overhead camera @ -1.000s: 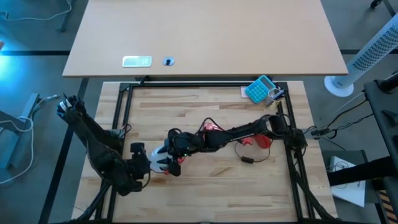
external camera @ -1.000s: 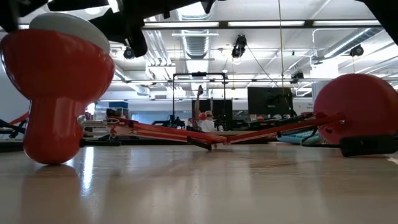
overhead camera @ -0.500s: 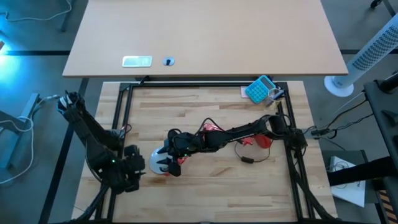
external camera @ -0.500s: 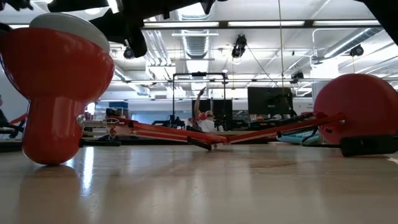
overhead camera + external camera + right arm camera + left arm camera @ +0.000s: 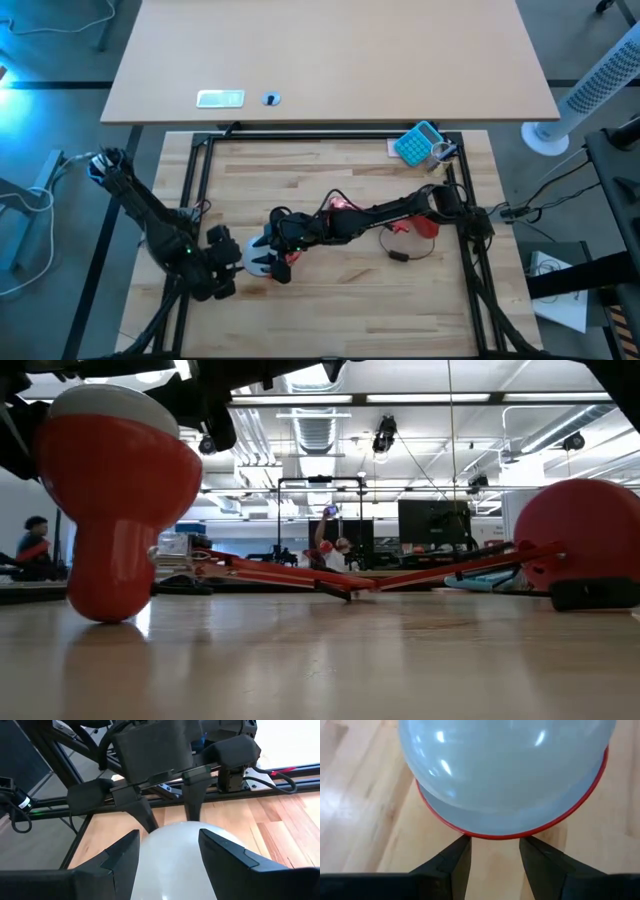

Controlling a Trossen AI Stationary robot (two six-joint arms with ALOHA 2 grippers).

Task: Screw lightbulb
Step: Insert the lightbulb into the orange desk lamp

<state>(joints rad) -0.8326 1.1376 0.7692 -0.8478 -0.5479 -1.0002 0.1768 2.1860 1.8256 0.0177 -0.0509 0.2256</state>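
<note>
We see the left gripper (image 5: pixel 243 258), fingers parted at the lightbulb (image 5: pixel 257 259), apparently not gripping; at its three o'clock, the right gripper (image 5: pixel 272 255) straddles it.

I am finding no text, label, brand, number or sign that I can read anywhere. The small pale rectangular plate (image 5: pixel 220 98) on the light brown tabletop (image 5: pixel 400 60) may be carrying markings, but they are showing too small to make out. The teal calculator-like object (image 5: pixel 417 143) is showing only tiny keys, nothing legible.
</note>
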